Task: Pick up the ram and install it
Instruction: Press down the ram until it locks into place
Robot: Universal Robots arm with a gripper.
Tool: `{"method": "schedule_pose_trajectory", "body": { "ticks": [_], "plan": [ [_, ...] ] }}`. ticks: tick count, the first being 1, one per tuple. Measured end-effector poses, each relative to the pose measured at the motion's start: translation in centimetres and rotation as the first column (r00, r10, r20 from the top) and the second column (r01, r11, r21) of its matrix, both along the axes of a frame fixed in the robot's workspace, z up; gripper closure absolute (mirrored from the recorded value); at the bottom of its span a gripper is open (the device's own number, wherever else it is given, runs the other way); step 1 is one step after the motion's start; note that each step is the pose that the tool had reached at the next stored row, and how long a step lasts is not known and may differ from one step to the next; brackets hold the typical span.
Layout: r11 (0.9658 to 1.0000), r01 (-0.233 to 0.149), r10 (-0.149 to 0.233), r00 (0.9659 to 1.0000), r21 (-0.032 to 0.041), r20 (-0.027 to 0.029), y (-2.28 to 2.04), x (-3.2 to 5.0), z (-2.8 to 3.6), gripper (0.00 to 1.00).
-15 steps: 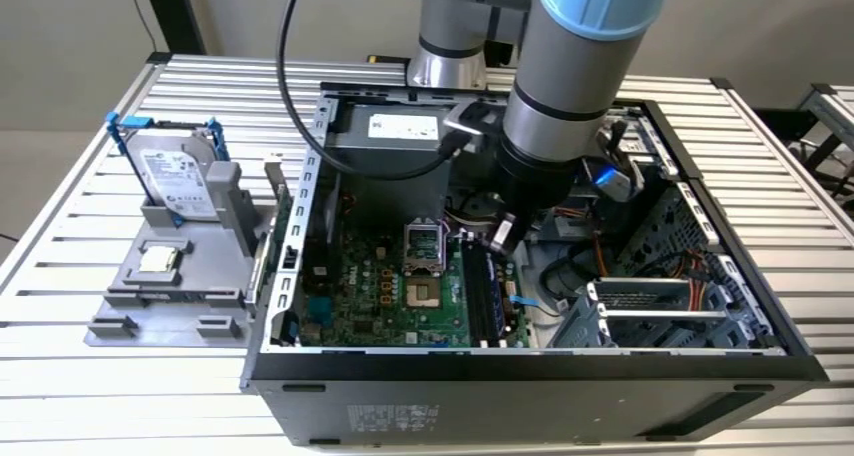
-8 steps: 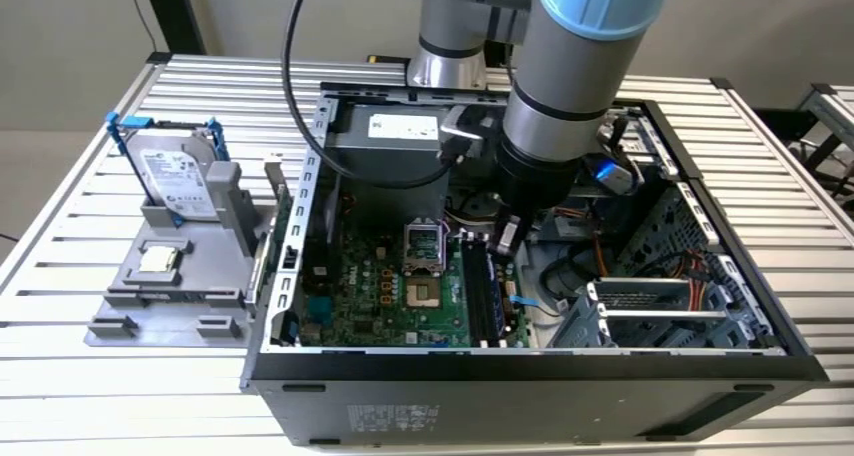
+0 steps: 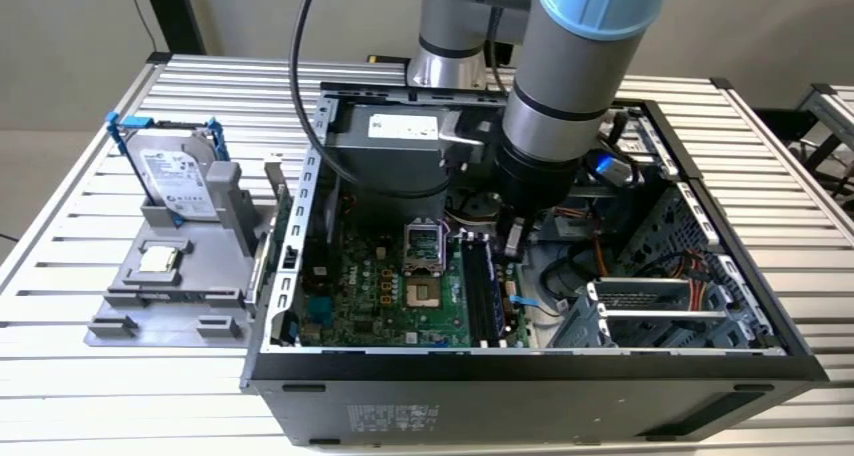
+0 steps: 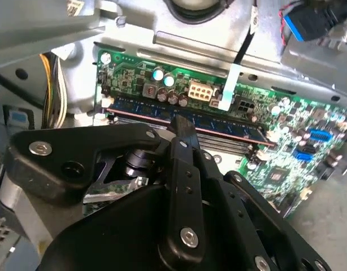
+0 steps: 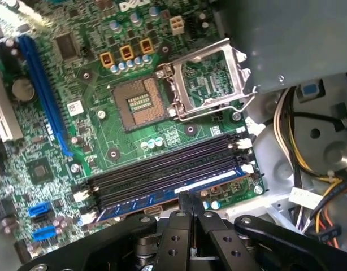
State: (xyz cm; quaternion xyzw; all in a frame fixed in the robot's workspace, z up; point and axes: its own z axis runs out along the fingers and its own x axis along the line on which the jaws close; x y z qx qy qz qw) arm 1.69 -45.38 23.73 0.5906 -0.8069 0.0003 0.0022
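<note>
Grey sheet steel makes up the largest thing we see, the open computer case [image 3: 534,361] lying on its side on the slatted metal table [image 3: 54,396], so that its green motherboard [image 3: 400,286] faces up for the arm to work on from above. The grey and blue robot arm [image 3: 567,96] comes down into the case from twelve o'clock in the exterior view. Well apart, at nine o'clock from the case, a grey plastic parts holder [image 3: 160,296] keeps the silver hard drive with blue bracket [image 3: 171,171] upright and the small square silver processor chip [image 3: 158,259] lying flat.

On the board, the metal processor socket [image 5: 141,103] stands with its frame swung open and nothing in it. Just beside it run the long black memory slots [image 5: 162,169], parallel, white latches at their ends.

The ram, a long narrow blue-green stick [image 5: 162,197], stands on edge in the outermost slot, at three o'clock from the socket in the exterior view; we judge it already placed in its slot, though we cannot tell whether it is fully latched. The black gripper [image 5: 190,204] has its fingers [image 4: 185,132] brought together, tips down on the top edge of the stick near its middle, gripping nothing; we judge they are set this way to press.
</note>
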Motion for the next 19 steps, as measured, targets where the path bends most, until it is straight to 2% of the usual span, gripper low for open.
{"method": "schedule_pose_trajectory", "body": {
  "ticks": [3,5,11,15,19],
  "plan": [
    [0.9987,-0.051,0.051,0.9987,0.0000,0.0000,0.00,-0.02,0.00,1.00],
    [0.9965,-0.084,0.084,0.9965,0.0000,0.0000,0.00,-0.03,0.00,1.00],
    [0.9896,-0.144,0.144,0.9896,-0.0001,0.0000,-0.18,-0.04,0.00,1.00],
    [0.9862,-0.166,0.166,0.9862,-0.0001,0.0000,-0.60,-0.04,0.00,1.00],
    [0.9845,-0.176,0.176,0.9845,0.0000,0.0000,-1.27,-0.04,-0.01,1.00]
  ]
}}
